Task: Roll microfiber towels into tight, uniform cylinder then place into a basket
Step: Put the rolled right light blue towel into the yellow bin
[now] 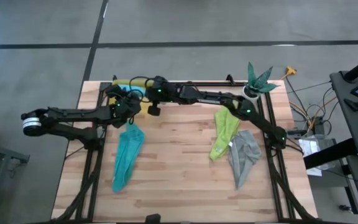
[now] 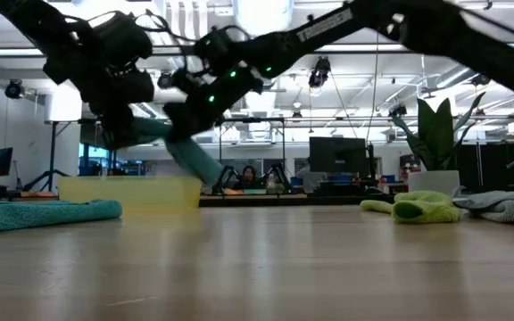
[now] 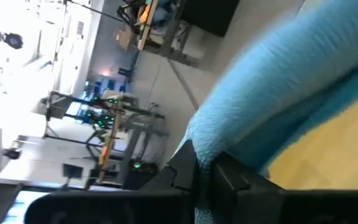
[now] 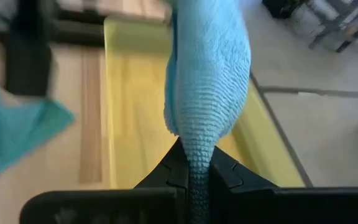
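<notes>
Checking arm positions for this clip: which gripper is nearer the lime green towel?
Right. The right gripper and the left gripper both hold the light blue towel over the yellow basket, the left one farther from the lime green towel.

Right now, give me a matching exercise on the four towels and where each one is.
Things:
1. light blue towel
2. teal towel
3. lime green towel
4. grey towel

Places:
A. flat on the table's left half
B. nearest the table's right edge
C. pinched by both grippers above the basket
D. just left of the grey one

Pairs: 1-C, 2-A, 3-D, 4-B
</notes>
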`<state>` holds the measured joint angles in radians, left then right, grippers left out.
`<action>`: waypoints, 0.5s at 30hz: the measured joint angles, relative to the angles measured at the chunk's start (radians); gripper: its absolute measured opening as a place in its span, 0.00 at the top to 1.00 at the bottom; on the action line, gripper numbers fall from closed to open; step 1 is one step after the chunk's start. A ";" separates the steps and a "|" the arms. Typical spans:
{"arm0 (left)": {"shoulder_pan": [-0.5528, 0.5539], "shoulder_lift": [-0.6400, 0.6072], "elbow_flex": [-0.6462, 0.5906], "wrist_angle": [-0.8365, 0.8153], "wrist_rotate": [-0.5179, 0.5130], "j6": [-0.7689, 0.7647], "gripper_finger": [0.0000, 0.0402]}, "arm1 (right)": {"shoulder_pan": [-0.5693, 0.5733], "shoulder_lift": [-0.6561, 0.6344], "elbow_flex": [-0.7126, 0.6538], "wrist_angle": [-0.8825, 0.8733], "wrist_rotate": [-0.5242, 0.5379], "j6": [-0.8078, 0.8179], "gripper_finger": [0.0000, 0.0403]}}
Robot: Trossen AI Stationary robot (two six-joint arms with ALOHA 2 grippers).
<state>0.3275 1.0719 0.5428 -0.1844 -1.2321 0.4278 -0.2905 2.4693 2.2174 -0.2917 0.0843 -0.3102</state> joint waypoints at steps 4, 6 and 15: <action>0.000 -0.081 -0.011 -0.001 0.003 0.024 0.99 | 0.004 0.083 0.136 -0.051 0.070 -0.073 0.97; -0.001 -0.114 -0.011 0.001 0.008 0.067 0.99 | 0.005 0.069 0.103 0.006 0.096 -0.103 0.97; 0.000 -0.181 -0.023 -0.006 0.022 0.129 0.99 | 0.006 0.063 0.120 0.019 0.079 -0.047 0.97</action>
<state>0.3275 0.8910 0.5201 -0.1905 -1.2098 0.5568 -0.2845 2.5324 2.3375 -0.2726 0.1630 -0.3576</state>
